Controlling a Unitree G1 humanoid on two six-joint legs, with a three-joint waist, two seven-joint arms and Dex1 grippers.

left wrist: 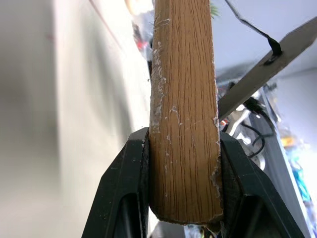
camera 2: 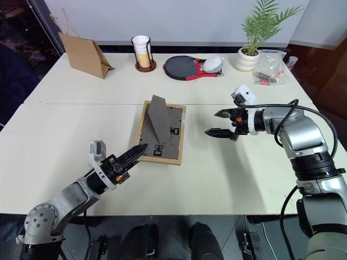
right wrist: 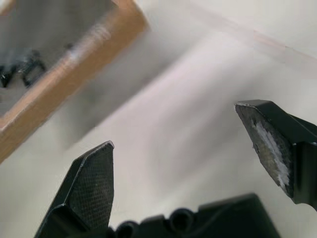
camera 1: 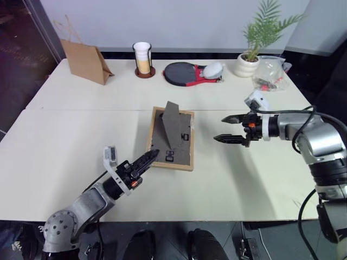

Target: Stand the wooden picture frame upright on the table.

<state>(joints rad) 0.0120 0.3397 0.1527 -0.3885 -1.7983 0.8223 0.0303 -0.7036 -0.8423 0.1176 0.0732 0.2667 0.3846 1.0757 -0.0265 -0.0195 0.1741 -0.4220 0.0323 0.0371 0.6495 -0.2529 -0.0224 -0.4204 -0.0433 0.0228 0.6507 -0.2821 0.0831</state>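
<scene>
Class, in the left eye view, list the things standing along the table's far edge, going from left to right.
Brown paper bag → cup in a dark holder → table tennis paddle → potted plant → clear plastic bag.

We take this for a lab or test room staged with household props: a plain cream table (camera 1: 81,135) of two joined sections against a bare pale wall, dark floor around it. Along the 12 o'clock edge stand a brown paper bag (camera 1: 84,60), a potted plant (camera 1: 250,54) and a table-tennis paddle (camera 1: 181,73).
</scene>
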